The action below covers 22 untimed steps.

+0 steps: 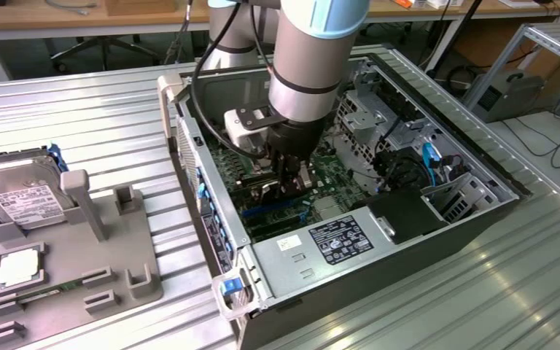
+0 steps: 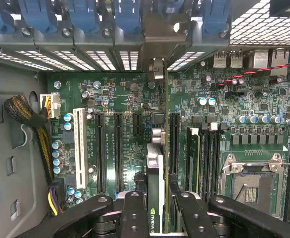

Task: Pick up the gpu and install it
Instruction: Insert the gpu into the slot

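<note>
My gripper is down inside the open computer case, over the green motherboard. It is shut on the gpu, which I see edge-on in the wrist view as a thin card with a green logo strip between my two fingers. The card stands upright over the motherboard, in line with the black expansion slots. Its silver end bracket reaches the case's rear slot openings. In the exterior view the gpu shows as a dark piece just under the fingers.
A grey holder on the exterior view's left carries a silver hard drive and a small square chip. The power supply fills the case's near end. Blue slot clips, a white slot, a cable bundle and the processor socket surround the card.
</note>
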### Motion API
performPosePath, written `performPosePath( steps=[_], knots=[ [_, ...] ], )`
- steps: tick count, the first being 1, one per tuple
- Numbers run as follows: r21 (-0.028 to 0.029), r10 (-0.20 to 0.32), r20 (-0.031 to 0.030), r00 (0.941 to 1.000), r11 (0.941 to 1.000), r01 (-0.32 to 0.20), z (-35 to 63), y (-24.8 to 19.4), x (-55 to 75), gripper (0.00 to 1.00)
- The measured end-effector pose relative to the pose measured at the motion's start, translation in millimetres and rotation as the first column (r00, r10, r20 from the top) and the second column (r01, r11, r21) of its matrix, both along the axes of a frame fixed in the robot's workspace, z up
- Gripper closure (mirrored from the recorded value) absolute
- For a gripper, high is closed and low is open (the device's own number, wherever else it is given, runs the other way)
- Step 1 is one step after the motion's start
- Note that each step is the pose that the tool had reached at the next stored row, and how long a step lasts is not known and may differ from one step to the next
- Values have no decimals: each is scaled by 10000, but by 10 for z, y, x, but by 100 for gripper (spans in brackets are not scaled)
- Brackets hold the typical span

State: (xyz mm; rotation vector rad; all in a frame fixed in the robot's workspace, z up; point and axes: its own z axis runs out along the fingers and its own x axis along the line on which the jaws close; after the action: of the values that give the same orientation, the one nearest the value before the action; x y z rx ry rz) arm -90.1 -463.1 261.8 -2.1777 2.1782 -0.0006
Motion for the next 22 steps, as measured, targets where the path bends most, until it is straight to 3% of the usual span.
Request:
performPosePath(
  steps=[22],
  knots=[
    [-7, -5, -21, 10000, 10000, 5, -3, 0, -4, 73]
  ],
)
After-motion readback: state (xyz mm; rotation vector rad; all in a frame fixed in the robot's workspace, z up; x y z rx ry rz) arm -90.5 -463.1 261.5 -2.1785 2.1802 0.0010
